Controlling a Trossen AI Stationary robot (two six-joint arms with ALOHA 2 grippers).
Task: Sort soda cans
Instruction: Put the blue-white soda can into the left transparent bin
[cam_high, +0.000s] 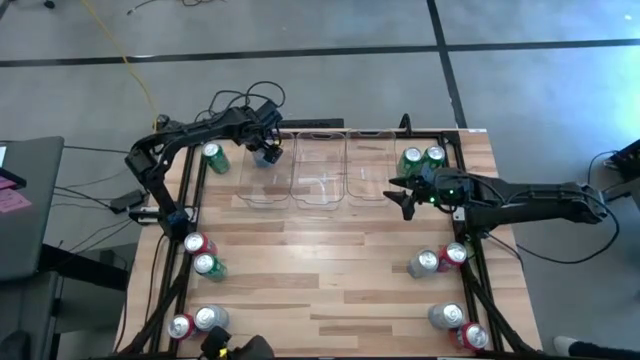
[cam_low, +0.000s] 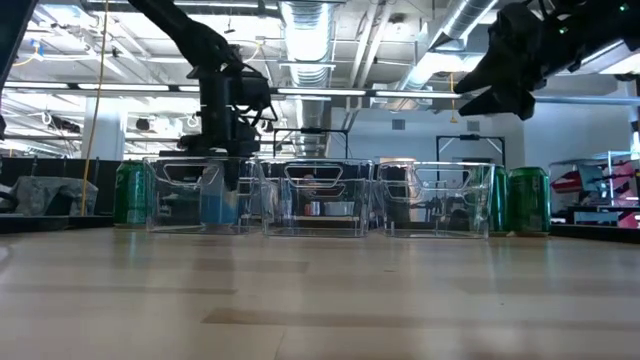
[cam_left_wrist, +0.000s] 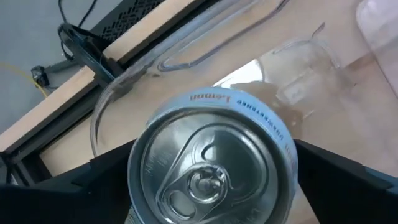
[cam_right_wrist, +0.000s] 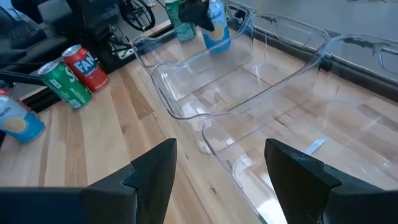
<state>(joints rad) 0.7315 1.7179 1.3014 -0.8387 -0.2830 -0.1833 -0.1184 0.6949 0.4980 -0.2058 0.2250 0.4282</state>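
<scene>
The left end effector (cam_high: 268, 152) hangs over the leftmost clear bin (cam_high: 262, 205), and a blue and silver can (cam_left_wrist: 211, 165) is directly under it. The can is upright, with its long axis vertical and in line with the end effector, so the silver top looks straight into the left wrist camera. In the low view the can seems to stand on the floor of the bin. Whether the end effector is grasping it or has released it cannot be told from these pictures.

If the can is free, the next move is probably a straight lift, because any side motion could knock the can over.

In the high view, a green can (cam_high: 214, 157) stands on the bench (cam_high: 330, 280) outside the bin, at about 9 o'clock from the left end effector. The left arm is clearly the nearer one to it.

The right end effector (cam_right_wrist: 221, 149) waits above the near edge of the rightmost bin, released and empty. Two green cans (cam_high: 411, 160) stand at about 1 o'clock from it.
</scene>
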